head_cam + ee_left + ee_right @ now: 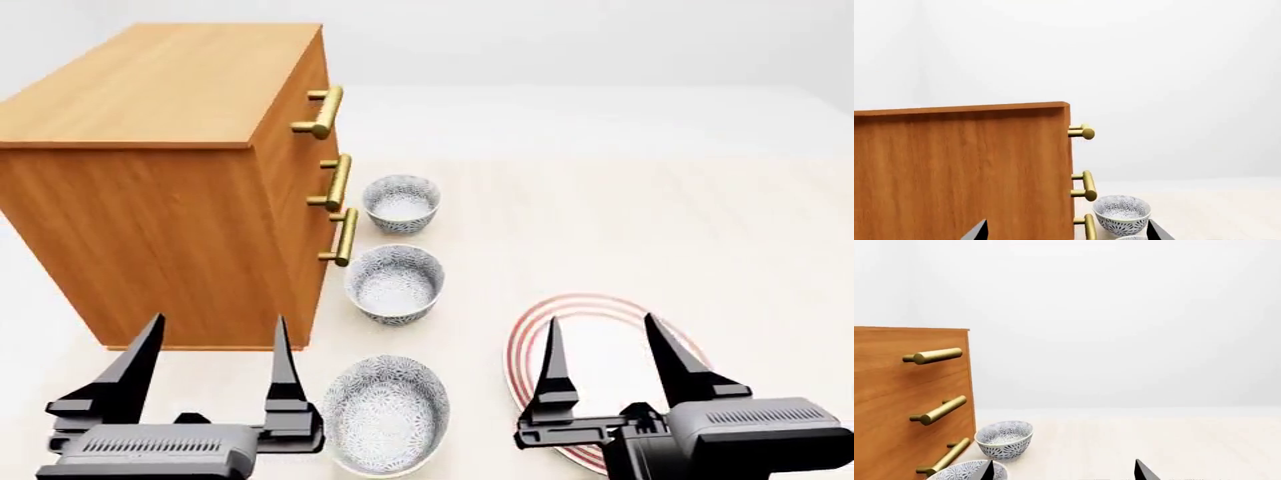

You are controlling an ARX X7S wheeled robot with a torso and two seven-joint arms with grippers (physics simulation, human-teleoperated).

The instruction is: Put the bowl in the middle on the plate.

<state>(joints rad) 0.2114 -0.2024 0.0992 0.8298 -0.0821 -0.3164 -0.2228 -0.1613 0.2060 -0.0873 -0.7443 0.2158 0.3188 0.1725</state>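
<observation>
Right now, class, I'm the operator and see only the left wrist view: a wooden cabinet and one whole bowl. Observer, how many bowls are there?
Observer: Three, in a row along the cabinet front: far bowl, middle bowl, near bowl.
Operator: Where is the plate?
Observer: The plate lies on the robot's right of the row, partly hidden behind the right tool.
Operator: Is either tool holding anything?
Observer: No. The left tool and the right tool are both open and empty.
</observation>
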